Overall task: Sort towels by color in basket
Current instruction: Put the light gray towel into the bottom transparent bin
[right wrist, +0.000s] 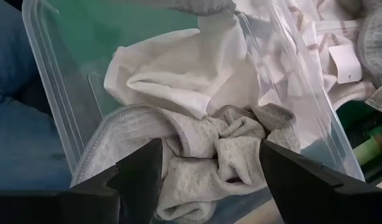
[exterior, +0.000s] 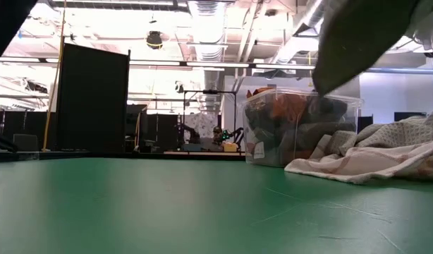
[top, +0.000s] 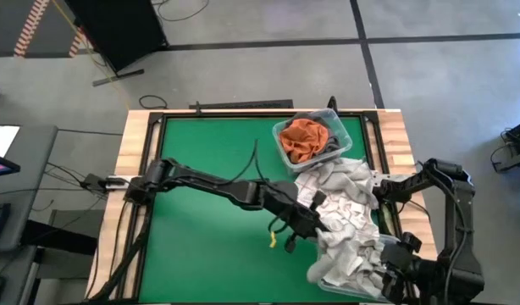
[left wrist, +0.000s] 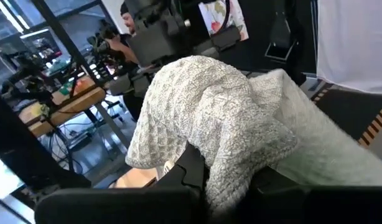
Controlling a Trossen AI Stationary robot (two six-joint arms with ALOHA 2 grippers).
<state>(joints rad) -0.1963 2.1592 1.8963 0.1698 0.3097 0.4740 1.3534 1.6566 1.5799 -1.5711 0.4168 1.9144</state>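
Observation:
My left gripper (top: 315, 222) reaches across the table from the left and is shut on a light grey waffle towel (left wrist: 209, 124). The towel trails from it toward the near right bin (top: 349, 263) and shows at the top of the low view (exterior: 364, 42). My right gripper (right wrist: 209, 174) hangs open over that clear bin (right wrist: 48, 74), which holds a white towel (right wrist: 178, 68) and grey towels (right wrist: 228, 155). A far clear bin (top: 315, 140) holds rust orange (top: 301, 140) and dark grey towels. Between the bins a pile of white and red-gridded towels (top: 345, 191) lies on the table. My left gripper holds the light grey towel (left wrist: 197, 143) in a bunch of several layers. The cloth drapes over the fingers (left wrist: 191, 165) and hides the place of contact. The towel is lifted above the table, and its lower part (top: 340, 267) hangs into the near right bin.
The green mat (top: 209, 246) lies open on the left and near side. Wooden table borders (top: 124, 169) run along the left and right. A small yellow item (top: 273, 240) hangs from the cable near my left gripper. The right arm's base (top: 446, 195) stands by the right edge.

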